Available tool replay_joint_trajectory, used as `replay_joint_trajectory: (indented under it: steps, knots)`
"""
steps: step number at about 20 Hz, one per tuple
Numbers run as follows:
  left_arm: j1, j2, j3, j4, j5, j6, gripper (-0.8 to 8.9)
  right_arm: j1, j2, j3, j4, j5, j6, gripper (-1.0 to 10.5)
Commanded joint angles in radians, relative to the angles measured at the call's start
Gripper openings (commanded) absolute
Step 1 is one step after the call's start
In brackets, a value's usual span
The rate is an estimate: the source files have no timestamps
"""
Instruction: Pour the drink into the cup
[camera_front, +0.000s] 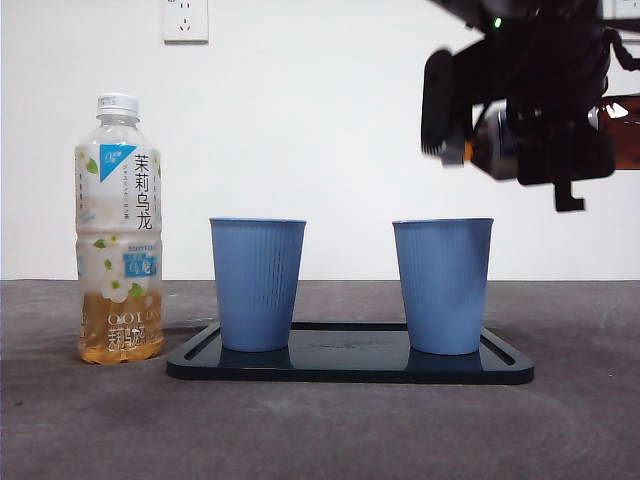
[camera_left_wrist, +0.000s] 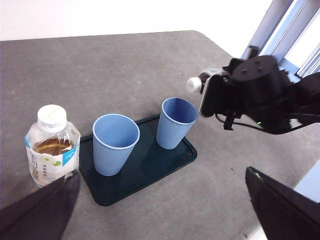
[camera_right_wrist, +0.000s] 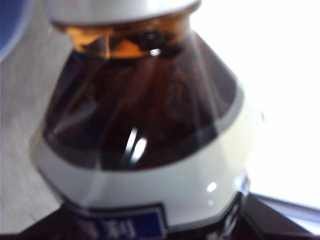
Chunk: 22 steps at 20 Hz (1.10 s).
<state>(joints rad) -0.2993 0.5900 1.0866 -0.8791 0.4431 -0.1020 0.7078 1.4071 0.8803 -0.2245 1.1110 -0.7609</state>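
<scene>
A dark tea bottle (camera_right_wrist: 145, 125) is held sideways in the right claw (camera_front: 540, 130), neck over the cup (camera_front: 442, 285) directly below; left claw (camera_left_wrist: 160, 210) wide, idle.

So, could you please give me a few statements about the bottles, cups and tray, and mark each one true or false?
1. Two blue cups, the left cup and the right cup, stand upright on the dark tray. True.
2. The right hand holds a bottle of dark drink tilted above the right cup. True.
3. The oolong tea bottle stands on the tray. False: it stands on the table beside the tray.
4. The oolong tea bottle has no cap. False: its white cap is on.
5. The left hand grips a cup. False: it holds nothing.
</scene>
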Motion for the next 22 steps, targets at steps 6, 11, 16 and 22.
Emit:
replay_joint_trajectory:
  steps: [6,11,16,22]
  knots:
    - [-0.004,0.003,0.016,0.011,-0.002,0.008,5.30,-0.044,-0.257,0.032,-0.173,-0.352,0.665,1.9]
    - [-0.004,0.003,0.016,0.007,-0.002,0.008,5.30,-0.170,-0.356,-0.089,-0.018,-0.571,0.778,1.9]
    - [-0.004,0.003,0.016,0.006,-0.002,0.008,5.30,-0.272,-0.419,-0.285,0.343,-0.734,0.866,1.9]
    - [-0.004,0.004,0.016,0.003,-0.002,0.008,5.30,-0.355,-0.367,-0.435,0.614,-0.866,0.920,1.9]
